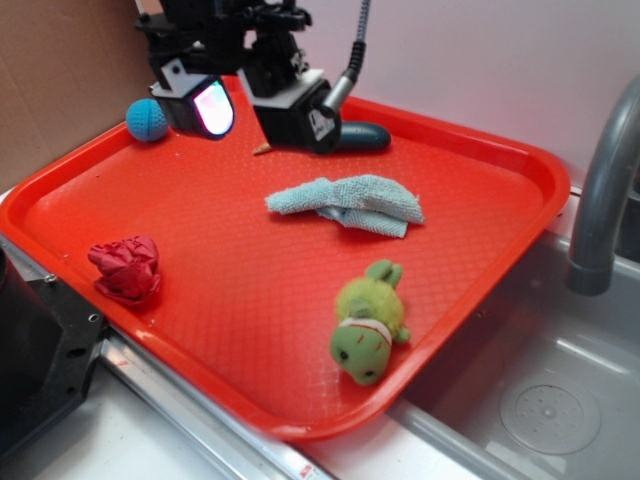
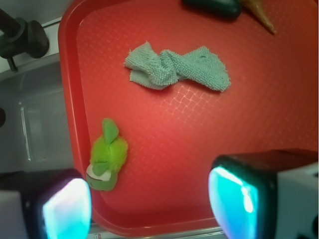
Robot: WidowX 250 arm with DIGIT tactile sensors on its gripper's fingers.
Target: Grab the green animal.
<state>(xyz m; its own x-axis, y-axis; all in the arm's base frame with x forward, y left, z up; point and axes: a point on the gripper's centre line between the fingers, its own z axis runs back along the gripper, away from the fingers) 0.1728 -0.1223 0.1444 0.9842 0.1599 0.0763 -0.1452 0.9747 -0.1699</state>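
**Reaching for the green animal**

We hold our gripper (image 1: pixel 262 112) spread wide and empty, high over the tray's (image 1: pixel 500 160) far edge; the green animal (image 1: pixel 368 322) lies near its sink-side edge, past the cloth (image 1: pixel 350 203), untouched

— What carries it all?
— A red tray (image 1: pixel 480 160).
— And on it?
— A teal terry cloth (image 1: pixel 350 203) mid-tray; nearer than the cloth, the green animal (image 1: pixel 368 322); left of the cloth, crumpled red fabric (image 1: pixel 127 268); beyond the cloth, a blue ball (image 1: pixel 147 120) and dark green oval (image 1: pixel 365 137).
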